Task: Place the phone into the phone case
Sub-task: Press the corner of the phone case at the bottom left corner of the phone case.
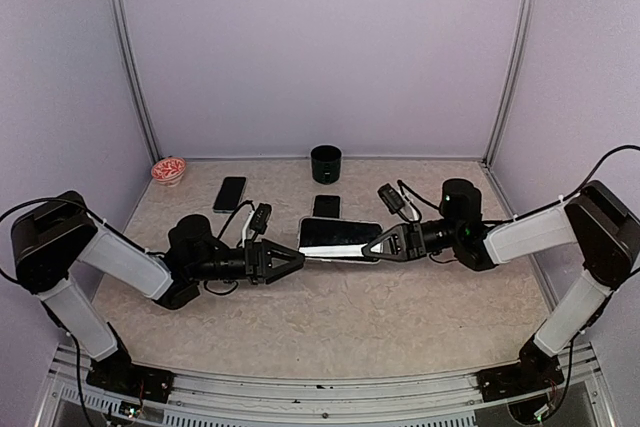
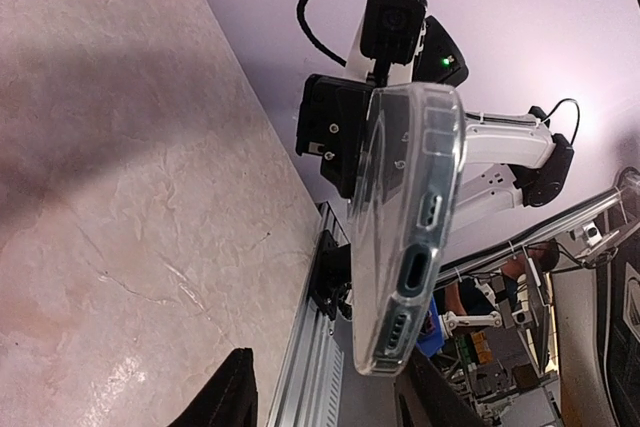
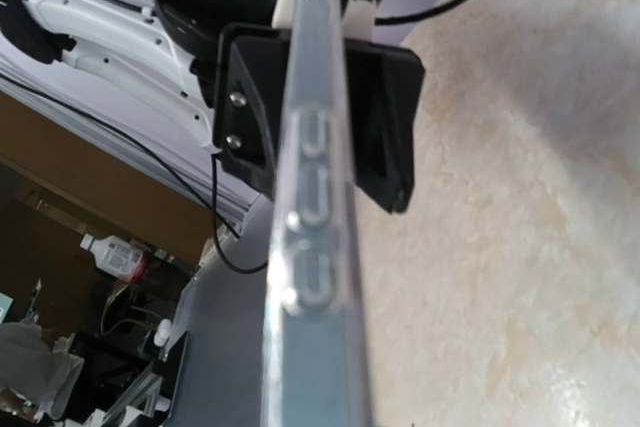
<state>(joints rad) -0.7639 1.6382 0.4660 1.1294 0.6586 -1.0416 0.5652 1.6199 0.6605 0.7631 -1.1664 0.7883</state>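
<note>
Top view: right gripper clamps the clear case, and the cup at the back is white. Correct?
No. The top view shows the cup at the back is black, not white. The right gripper does clamp the clear case.

Table (image 1: 400, 317): beige, marbled
Back edge: black cup (image 1: 326, 163)
Back left: pink bowl (image 1: 168, 169)
Left-centre: black phone (image 1: 230, 193), flat
Centre: small dark slab (image 1: 326, 206)

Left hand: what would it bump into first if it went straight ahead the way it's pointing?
Most likely the phone, in its clear case. The left hand points straight at its near end, fingers open around it. The right hand grips the far end.
</note>
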